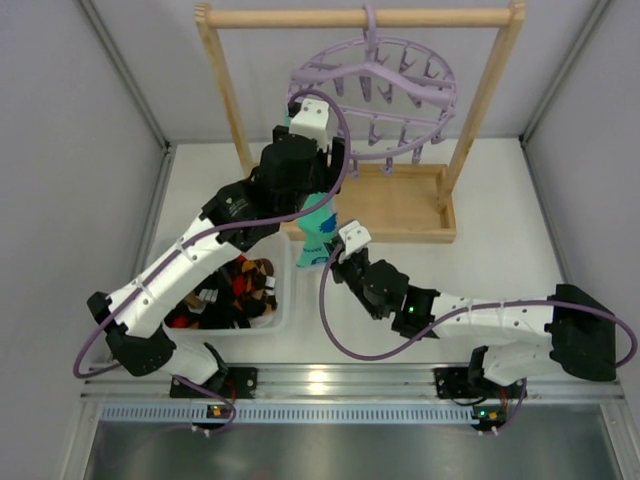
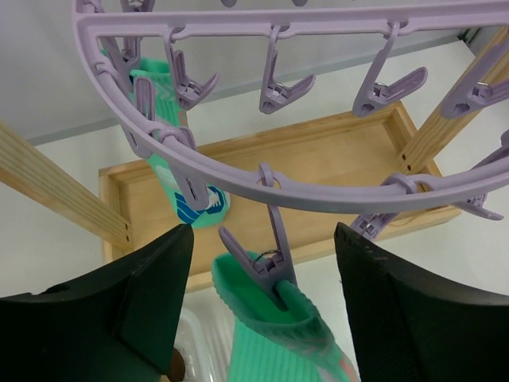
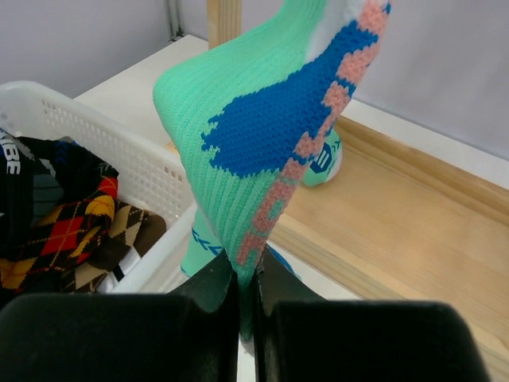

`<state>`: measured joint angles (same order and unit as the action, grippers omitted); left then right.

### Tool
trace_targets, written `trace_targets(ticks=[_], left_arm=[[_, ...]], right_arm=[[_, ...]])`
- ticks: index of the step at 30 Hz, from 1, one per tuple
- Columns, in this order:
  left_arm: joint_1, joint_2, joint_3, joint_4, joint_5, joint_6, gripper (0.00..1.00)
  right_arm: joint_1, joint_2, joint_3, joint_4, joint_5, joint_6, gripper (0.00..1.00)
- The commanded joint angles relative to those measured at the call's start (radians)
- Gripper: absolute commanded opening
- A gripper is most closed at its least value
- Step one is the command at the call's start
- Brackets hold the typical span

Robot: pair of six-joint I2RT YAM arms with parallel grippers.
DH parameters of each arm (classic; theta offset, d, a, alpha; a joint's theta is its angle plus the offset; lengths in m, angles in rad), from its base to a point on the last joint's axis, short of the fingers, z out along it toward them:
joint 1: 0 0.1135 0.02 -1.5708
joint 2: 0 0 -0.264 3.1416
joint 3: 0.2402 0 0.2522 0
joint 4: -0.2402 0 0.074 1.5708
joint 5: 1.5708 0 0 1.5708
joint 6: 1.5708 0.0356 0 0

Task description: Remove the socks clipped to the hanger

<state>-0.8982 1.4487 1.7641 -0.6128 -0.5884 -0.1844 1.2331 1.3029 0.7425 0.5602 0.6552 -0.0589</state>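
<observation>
The lavender hanger [image 1: 375,95] hangs by its hook from the wooden rail. A teal-mint sock [image 2: 274,318] hangs from one of its clips [image 2: 274,267]. My left gripper [image 2: 262,235] is open, with one finger on each side of that clip and not touching it. My right gripper [image 3: 246,278] is shut on the lower end of the same sock [image 3: 262,135], which has blue and pink marks. In the top view this sock [image 1: 318,228] stretches between the two grippers, with the right gripper [image 1: 335,258] at its lower end. A second teal sock [image 2: 171,171] hangs clipped further back.
A white basket [image 1: 285,300] at the left holds argyle and dark socks [image 3: 71,231]. The wooden frame's base tray [image 1: 400,205] lies under the hanger. Several empty clips [image 2: 286,87] dangle from the rings. Grey walls close in both sides.
</observation>
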Motion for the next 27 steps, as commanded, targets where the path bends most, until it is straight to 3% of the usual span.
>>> trace_targets(ticks=[1, 6, 19, 24, 27], left_arm=[[0.038, -0.008, -0.02, 0.094, 0.064, 0.023, 0.74], [0.059, 0.007, -0.014, 0.105, 0.098, 0.026, 0.67], [0.061, 0.01, -0.043, 0.143, 0.104, 0.025, 0.64], [0.061, 0.027, -0.049, 0.153, 0.085, 0.01, 0.48], [0.061, 0.032, -0.054, 0.157, 0.093, -0.004, 0.48]], right_arm=[[0.016, -0.045, -0.015, 0.044, -0.02, 0.013, 0.0], [0.016, -0.062, -0.026, 0.044, -0.02, 0.013, 0.0], [0.016, -0.096, -0.032, 0.032, -0.029, 0.013, 0.0], [0.016, -0.105, -0.035, 0.032, -0.037, 0.019, 0.0], [0.016, -0.102, -0.034, 0.03, -0.04, 0.021, 0.0]])
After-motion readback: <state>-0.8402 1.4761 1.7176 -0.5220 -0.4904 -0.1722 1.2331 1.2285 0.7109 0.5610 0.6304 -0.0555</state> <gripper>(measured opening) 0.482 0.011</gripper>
